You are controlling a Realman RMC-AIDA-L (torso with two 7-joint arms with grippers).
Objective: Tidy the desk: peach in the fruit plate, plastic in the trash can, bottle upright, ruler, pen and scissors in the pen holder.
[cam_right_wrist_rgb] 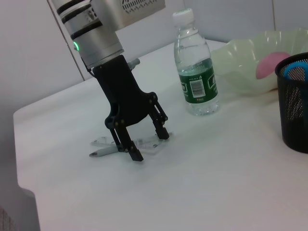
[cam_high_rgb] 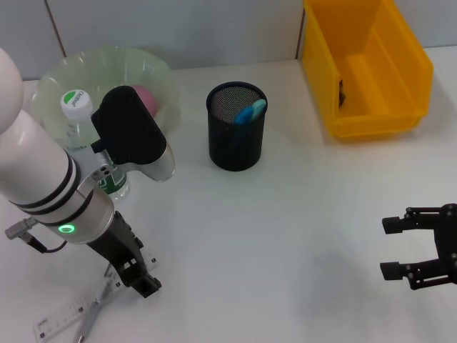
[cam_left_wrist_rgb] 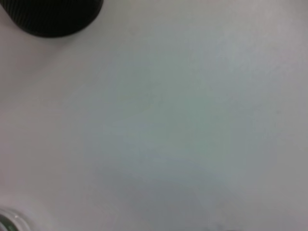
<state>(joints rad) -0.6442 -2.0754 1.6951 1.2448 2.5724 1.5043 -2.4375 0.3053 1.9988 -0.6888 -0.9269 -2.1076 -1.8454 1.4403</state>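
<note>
We find the left gripper (cam_right_wrist_rgb: 148, 146) lowered to the white worktop (cam_high_rgb: 285, 236) at its near left corner, fingers (cam_right_wrist_rgb: 134, 153) spread apart with both tips at the surface. The clear ruler (cam_right_wrist_rgb: 144, 142) lies flat under and between those tips, and the pen (cam_right_wrist_rgb: 103, 152) lies across the same spot, its tip projecting just beside one finger. From the head view we see the ruler (cam_high_rgb: 68, 312) and pen (cam_high_rgb: 89, 321) extending out past the gripper (cam_high_rgb: 136, 275) toward the worktop's near edge. Neither item appears lifted, though we cannot confirm contact with the fingers.

The right gripper (cam_high_rgb: 393, 246) hangs over the near right of the worktop, well apart from every item, its fingers open and holding nothing.

Outward from the left gripper, the bottle (cam_right_wrist_rgb: 196, 67) stands upright with its white cap on, near the left arm. Behind it sits the pale green fruit plate (cam_high_rgb: 161, 75) with the pink peach (cam_high_rgb: 146, 96) inside. The black mesh pen holder (cam_high_rgb: 235, 139) stands at mid-worktop and holds a blue-handled item, probably the scissors (cam_high_rgb: 250, 112). The yellow trash can (cam_high_rgb: 371, 100) occupies the far right corner. A pale panelled wall (cam_high_rgb: 178, 28) runs behind the worktop.
</note>
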